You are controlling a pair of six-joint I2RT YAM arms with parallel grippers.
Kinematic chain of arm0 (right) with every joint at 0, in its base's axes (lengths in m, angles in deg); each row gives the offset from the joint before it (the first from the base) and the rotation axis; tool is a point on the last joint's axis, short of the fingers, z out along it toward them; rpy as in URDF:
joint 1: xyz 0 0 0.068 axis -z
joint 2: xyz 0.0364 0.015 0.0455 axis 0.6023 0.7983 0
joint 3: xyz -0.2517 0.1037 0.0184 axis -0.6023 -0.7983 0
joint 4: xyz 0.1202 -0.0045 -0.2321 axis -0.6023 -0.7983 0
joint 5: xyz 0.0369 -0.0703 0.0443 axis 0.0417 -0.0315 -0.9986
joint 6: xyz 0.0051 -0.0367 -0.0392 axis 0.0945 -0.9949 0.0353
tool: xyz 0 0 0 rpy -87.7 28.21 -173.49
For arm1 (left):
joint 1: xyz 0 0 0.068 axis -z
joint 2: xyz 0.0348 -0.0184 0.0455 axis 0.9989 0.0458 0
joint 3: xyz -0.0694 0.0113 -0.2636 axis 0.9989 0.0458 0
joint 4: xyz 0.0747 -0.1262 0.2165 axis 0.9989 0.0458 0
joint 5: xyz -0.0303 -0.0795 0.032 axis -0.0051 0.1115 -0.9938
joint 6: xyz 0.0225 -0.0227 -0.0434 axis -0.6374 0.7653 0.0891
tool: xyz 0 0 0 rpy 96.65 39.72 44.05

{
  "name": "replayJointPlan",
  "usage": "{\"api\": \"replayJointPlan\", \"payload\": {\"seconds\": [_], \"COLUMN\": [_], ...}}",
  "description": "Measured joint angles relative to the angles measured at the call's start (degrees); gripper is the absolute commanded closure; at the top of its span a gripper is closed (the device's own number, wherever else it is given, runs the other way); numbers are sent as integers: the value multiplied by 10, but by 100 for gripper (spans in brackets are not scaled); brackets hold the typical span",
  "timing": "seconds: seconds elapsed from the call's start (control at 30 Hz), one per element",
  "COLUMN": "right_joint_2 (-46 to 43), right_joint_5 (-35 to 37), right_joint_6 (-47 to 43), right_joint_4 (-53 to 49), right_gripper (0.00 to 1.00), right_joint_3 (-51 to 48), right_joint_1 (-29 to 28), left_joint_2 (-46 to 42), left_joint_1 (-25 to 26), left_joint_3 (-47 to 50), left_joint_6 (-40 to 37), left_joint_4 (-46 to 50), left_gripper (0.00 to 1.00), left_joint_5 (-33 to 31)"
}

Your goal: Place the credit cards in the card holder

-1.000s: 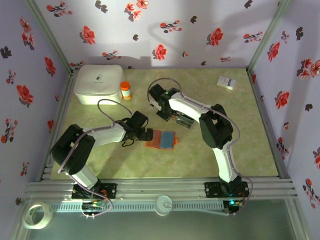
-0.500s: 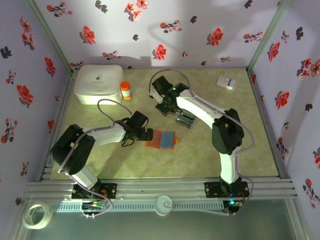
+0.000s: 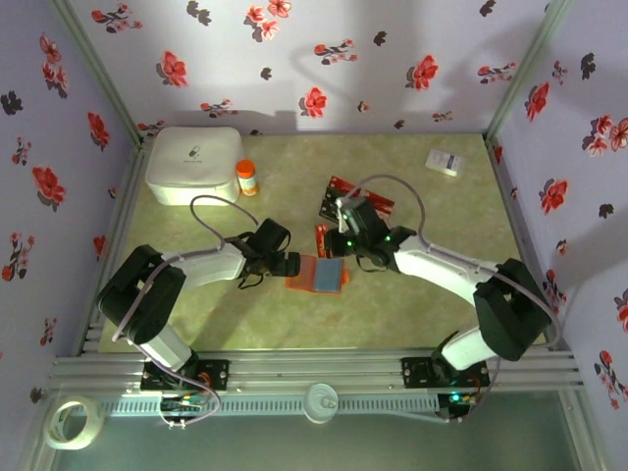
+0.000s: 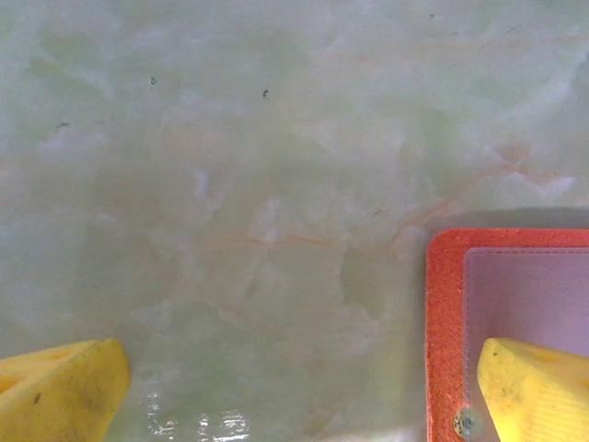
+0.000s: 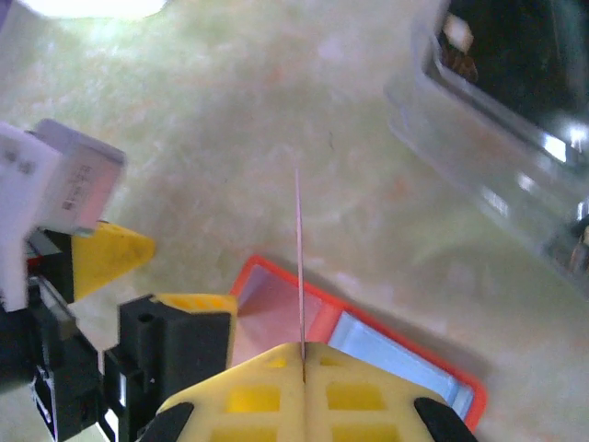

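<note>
Card holder [image 3: 319,276] lies open on the table [image 3: 442,314], spare credit cards [image 3: 358,197] behind; right arm [image 3: 442,267] stretched low toward it. Left wrist: left fingers [image 4: 529,391] wide apart, one on its corner. Right wrist: right fingers [image 5: 267,387] clamp one card [image 5: 300,258] edge-on above the pocket; keep it square, slide in shallow.

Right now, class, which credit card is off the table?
The credit card pinched in the right gripper above the card holder; the other cards lie flat farther back.
</note>
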Motion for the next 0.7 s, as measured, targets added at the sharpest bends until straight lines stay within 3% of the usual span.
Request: {"api": "replayJointPlan", "payload": {"seconds": [0.3,0.7], "right_joint_2": [-53,-24], "right_joint_5": [30,81], "right_joint_6": [204,292], "right_joint_4": [227,390], "right_gripper": [100,100], "right_joint_3": [-183,-264], "right_joint_1": [-38,-74], "left_joint_2": [-6,-8], "left_joint_1": [0,0], "left_joint_3": [9,12], "left_joint_6": [4,5], "left_joint_4": [-12,-16], "left_gripper": [0,0], "left_joint_5": [0,0]}}
